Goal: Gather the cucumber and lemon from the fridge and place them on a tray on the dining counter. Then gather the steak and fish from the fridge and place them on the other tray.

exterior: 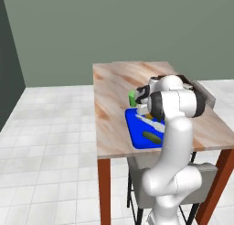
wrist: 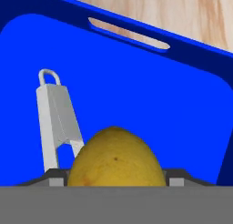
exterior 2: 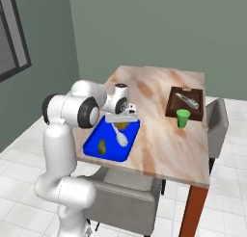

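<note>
My gripper hangs low over the blue tray on the dining counter, shut on the yellow lemon, which sits between the fingertips just above the tray floor. In the right base view the lemon shows under the hand. The dark green cucumber lies in the tray's near part, also seen as the cucumber from the left. Grey tongs rest in the brown tray at the counter's far right. The steak and the fridge are out of view.
White tongs lie in the blue tray beside the lemon, the same tongs between lemon and cucumber. A green cup stands in front of the brown tray. Grey chairs flank the counter.
</note>
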Available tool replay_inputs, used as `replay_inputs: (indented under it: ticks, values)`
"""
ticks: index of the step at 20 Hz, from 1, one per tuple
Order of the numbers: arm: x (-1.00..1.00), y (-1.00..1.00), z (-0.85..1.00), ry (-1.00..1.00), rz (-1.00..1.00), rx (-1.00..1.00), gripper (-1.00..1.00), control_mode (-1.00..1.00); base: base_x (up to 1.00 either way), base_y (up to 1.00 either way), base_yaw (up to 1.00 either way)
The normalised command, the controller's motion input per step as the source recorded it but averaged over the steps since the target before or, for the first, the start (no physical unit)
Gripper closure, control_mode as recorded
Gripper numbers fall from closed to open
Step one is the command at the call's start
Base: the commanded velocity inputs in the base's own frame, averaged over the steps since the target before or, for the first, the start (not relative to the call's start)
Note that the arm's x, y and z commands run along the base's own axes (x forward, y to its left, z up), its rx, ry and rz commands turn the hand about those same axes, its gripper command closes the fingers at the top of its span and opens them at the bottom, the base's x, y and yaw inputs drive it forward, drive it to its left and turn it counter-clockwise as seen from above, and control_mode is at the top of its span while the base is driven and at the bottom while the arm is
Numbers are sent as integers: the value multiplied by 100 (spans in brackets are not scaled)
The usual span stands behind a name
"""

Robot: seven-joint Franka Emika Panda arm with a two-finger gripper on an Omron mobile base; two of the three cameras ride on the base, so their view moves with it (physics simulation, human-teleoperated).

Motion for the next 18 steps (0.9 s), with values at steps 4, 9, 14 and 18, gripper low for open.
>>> replay_inputs:
  ticks: [4,9,14,18]
  values:
    - [16,-5,-28,3,8,-1,-100,-100,0,0,0]
    - [0,0,-15,0,6,-4,-100,-100,0,0,0]
    - [0,0,-5,0,6,-3,-100,-100,0,0,0]
    - [0,0,0,0,6,-3,-100,-100,0,0,0]
